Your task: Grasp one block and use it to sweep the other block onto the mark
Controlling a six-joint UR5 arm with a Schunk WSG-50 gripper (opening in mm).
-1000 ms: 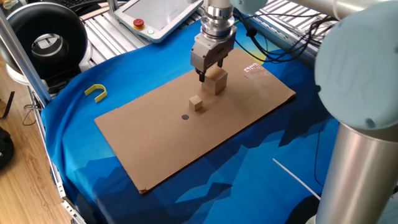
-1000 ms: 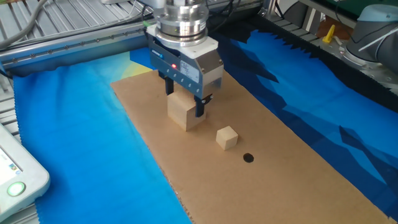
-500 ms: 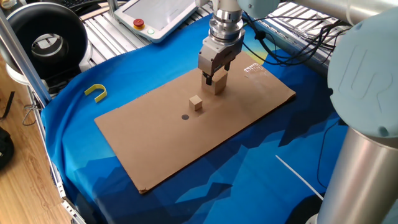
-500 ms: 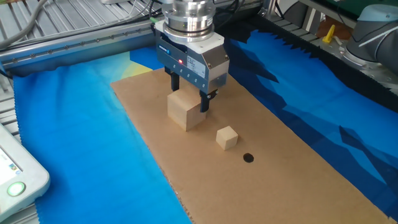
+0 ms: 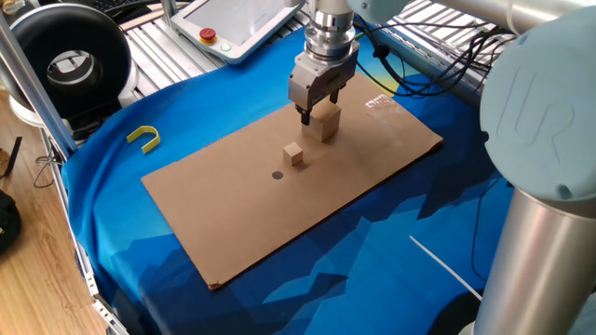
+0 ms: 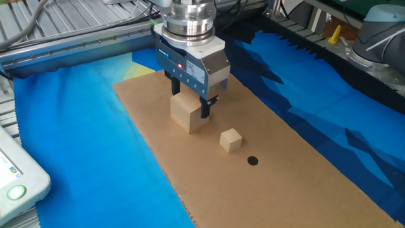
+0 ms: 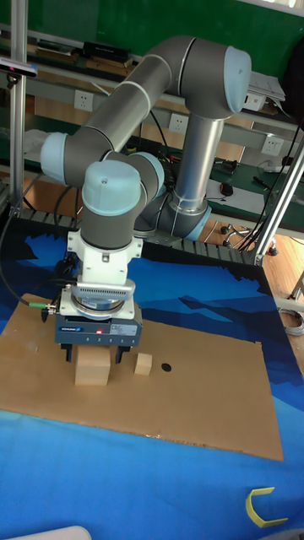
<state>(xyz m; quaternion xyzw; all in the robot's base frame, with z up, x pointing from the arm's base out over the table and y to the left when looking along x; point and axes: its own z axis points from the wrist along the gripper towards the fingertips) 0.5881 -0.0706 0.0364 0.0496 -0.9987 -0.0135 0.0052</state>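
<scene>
Versus half a second earlier, the gripper (image 6: 188,106) had barely shifted in the other fixed view; blocks and dot were unmoved. The wrist was held vertical, fingers pointing down and straddling the larger cube (image 6: 188,113). The jaws were spread around the cube's top; firm contact could not be confirmed. The cube was sat on the cardboard sheet (image 6: 304,171). The tiny cube (image 6: 231,140) was found just beside it, the dark dot (image 6: 252,161) beyond.
</scene>
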